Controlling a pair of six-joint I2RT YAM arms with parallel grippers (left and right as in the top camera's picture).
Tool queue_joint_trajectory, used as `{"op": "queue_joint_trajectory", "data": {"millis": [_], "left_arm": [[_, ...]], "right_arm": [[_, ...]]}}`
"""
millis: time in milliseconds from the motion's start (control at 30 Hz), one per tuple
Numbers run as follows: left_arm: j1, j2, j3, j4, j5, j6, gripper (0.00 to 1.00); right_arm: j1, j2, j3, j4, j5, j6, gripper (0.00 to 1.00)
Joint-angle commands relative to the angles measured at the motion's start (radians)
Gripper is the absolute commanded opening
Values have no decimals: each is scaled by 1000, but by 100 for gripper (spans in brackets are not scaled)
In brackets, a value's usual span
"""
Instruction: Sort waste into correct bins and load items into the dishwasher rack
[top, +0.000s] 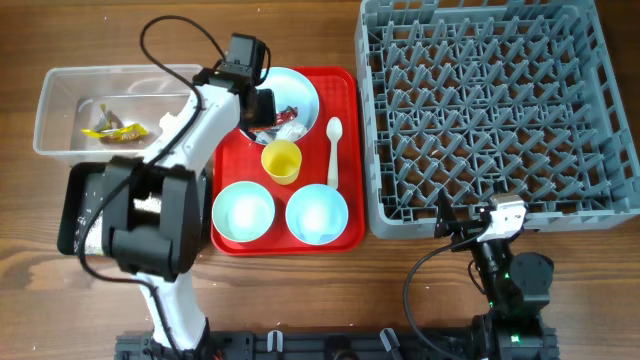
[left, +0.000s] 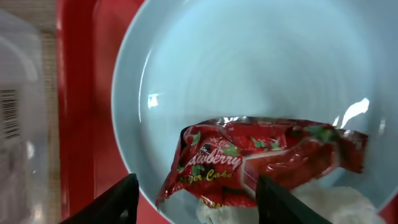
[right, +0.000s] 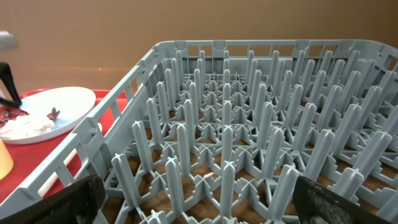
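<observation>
**Q:** Where is your left claw, and what does it hold?

**A:** My left claw (left: 196, 186) hangs over the plate (left: 249, 62) with its jaws part open, gripping nothing. Only my two fingertips (left: 115, 202) show, dark and cut off at the bottom of the wrist view. The wrapper (left: 261, 155) lies just ahead, across the gap between them. I cannot tell whether either pad touches it.

**Q:** Is anything under the wrapper?

**A:** White tissue (left: 323, 205) peeks out beneath it, on the claw's right, cropped by the frame edge. From overhead my wrist covers part of the plate, and the claw itself is hard to make out.

**Q:** What lies around that claw?

**A:** The tub (top: 60, 110) is to its left, only a blur in the wrist view. Overhead, a yellow scrap (top: 110, 128) lies inside it. The cup (top: 281, 161), spoon (top: 333, 150) and bowls (top: 243, 212) sit on the tray (top: 345, 85), nearer my base than the claw. The black tray (top: 70, 215) is mostly hidden under my left arm.

**Q:** And your right claw?

**A:** My right claw (right: 196, 186) is spread wide and holds nothing, its fingers blurred at the lower corners of its view. The rack (right: 249, 124) stands straight ahead of it and fills the view, with its right side cut off.
</observation>
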Motion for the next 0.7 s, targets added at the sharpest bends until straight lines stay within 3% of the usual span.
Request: {"op": "queue_joint_trajectory", "data": {"millis": [0,433,467,500,533,667], "left_arm": [[3,50,10,17,-16,65,60],[4,86,10,82,-17,64,55],[4,89,10,81,-17,64,45],[4,89,10,80,-17,64,29],[4,89,10,81,-17,64,22],[4,77,10,94,-18,64,10]], "right_arm": [[-3,-2,-1,3,7,-5,100],[-3,-2,-1,3,7,-5,100],[-3,-2,-1,3,7,-5,100],[-3,-2,-1,3,7,-5,100],[-3,-2,-1,3,7,-6,100],[-3,-2,-1,3,7,-5,100]]}}
